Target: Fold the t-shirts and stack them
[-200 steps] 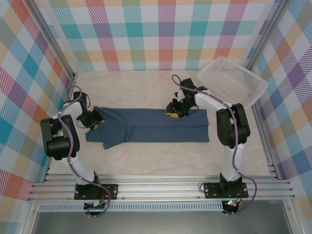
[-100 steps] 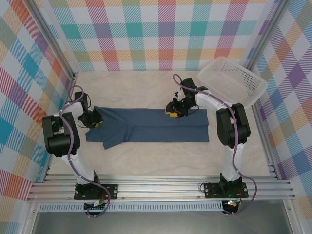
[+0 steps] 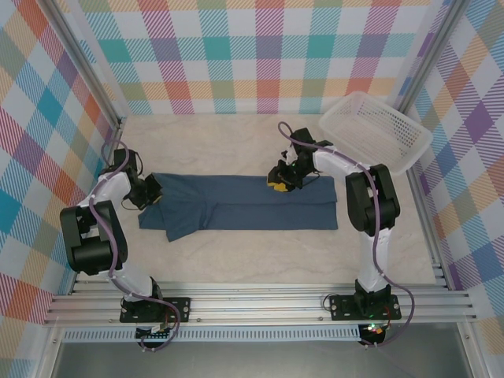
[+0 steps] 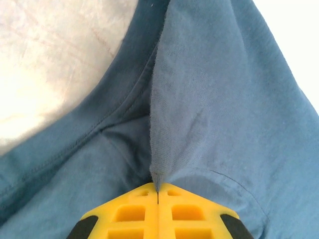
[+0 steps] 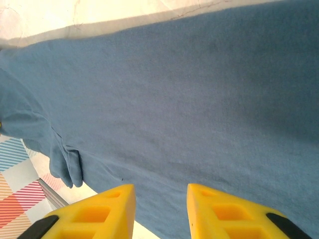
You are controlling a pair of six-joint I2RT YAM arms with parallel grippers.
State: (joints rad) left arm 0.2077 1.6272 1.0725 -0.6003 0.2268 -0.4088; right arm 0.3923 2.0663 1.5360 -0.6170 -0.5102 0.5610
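Note:
The navy-blue t-shirt [image 3: 244,202] lies folded into a long band across the middle of the table. At its left end my left gripper [image 3: 154,193] is shut on a pinched ridge of the cloth, which rises from between the closed yellow fingertips [image 4: 157,191]. The t-shirt [image 4: 224,99] spreads out beyond them. My right gripper [image 3: 277,182] hangs over the band's upper edge near the middle. Its yellow fingers [image 5: 112,206] stand open above the flat t-shirt [image 5: 189,99] with nothing between them.
A white mesh basket [image 3: 376,130] sits tilted in the back right corner. Checked walls and metal frame posts close in the table on three sides. Bare beige tabletop [image 3: 236,252] stretches in front of the shirt.
The left arm's elbow has swung outward and toward the near edge; its gripper has clamped shut at the shirt's left end. The right gripper has barely moved.

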